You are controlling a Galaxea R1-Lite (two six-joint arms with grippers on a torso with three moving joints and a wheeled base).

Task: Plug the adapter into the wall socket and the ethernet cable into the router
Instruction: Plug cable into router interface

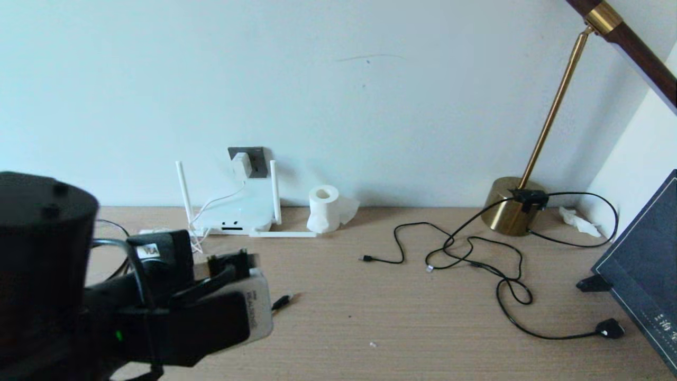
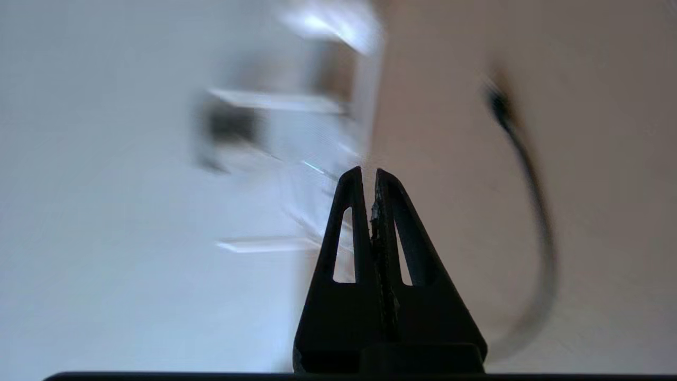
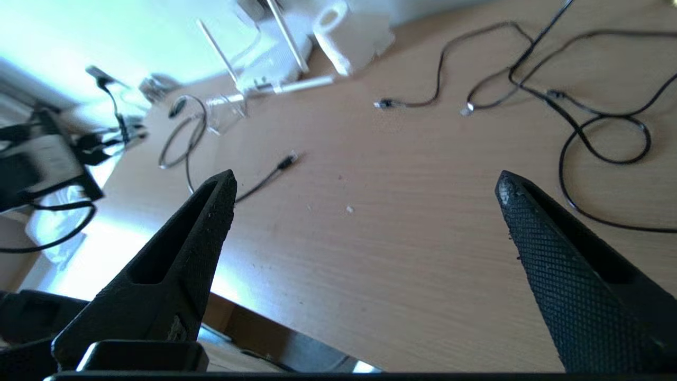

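Note:
The white adapter (image 1: 240, 165) sits plugged into the dark grey wall socket (image 1: 257, 162), its thin cord dropping to the router (image 1: 235, 214) below. The ethernet cable's plug (image 1: 283, 301) lies loose on the table in front of the router, also seen as the small black plug (image 3: 287, 160) in the right wrist view. My left arm (image 1: 174, 312) is low at the left, and its gripper (image 2: 368, 172) is shut on nothing, pointing at the router with the blurred ethernet cable (image 2: 531, 180) beside it. My right gripper (image 3: 365, 182) hangs open above the table's front edge.
A toilet-paper roll (image 1: 323, 208) stands right of the router. Thin black USB cords (image 1: 449, 248) and the lamp cord with its bulky plug (image 1: 609, 328) sprawl mid-right. A brass lamp (image 1: 515, 211) and a dark book (image 1: 645, 270) stand far right. A router antenna (image 1: 283, 234) lies flat.

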